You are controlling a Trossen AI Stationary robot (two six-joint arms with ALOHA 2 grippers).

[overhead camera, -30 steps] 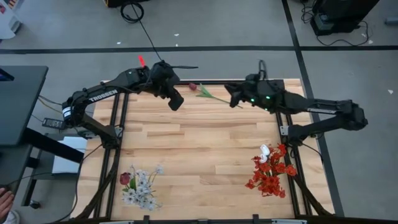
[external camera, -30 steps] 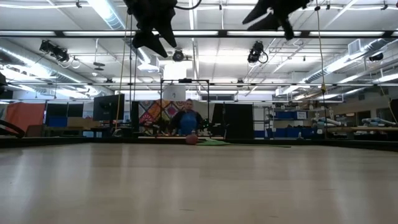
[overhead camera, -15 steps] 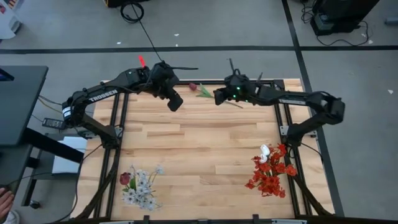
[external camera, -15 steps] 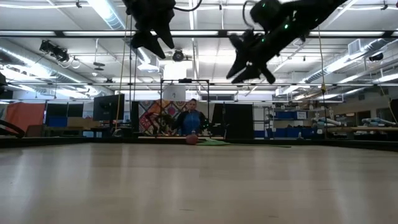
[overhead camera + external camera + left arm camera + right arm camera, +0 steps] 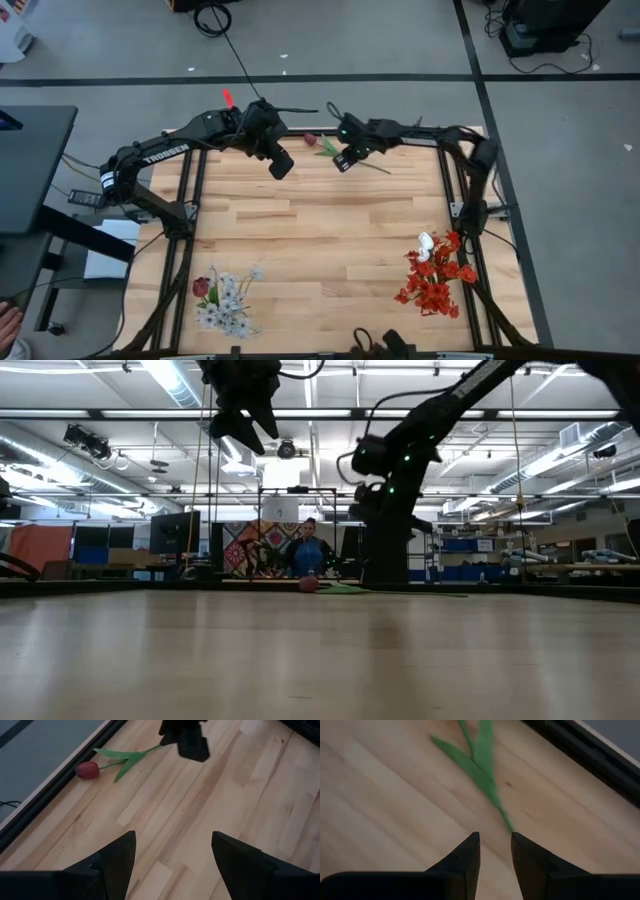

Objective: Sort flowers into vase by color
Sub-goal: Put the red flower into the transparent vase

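A dark red tulip (image 5: 312, 141) with green leaves (image 5: 330, 149) lies flat on the wood near the table's far edge. It also shows in the low view (image 5: 308, 584) and the left wrist view (image 5: 88, 770). My right gripper (image 5: 344, 159) hangs over its stem just right of the leaves, held above the table (image 5: 386, 500). Its fingers are open by a narrow gap (image 5: 495, 847), and the stem (image 5: 504, 817) runs toward that gap. My left gripper (image 5: 281, 162) waits open left of the tulip, high up (image 5: 172, 840).
White blossom sprays with a maroon tulip (image 5: 224, 299) lie near the table's near left corner. Red blooms with a white tulip (image 5: 434, 276) lie near the near right corner. Bare wood (image 5: 330, 230) spreads between them. A person (image 5: 305, 555) stands far behind the table.
My right arm has swung along the far edge toward the table's left and come down. Its gripper has gone from high above the tulip's stem end to over the stem beside the leaves. The tulip has stayed where it lay.
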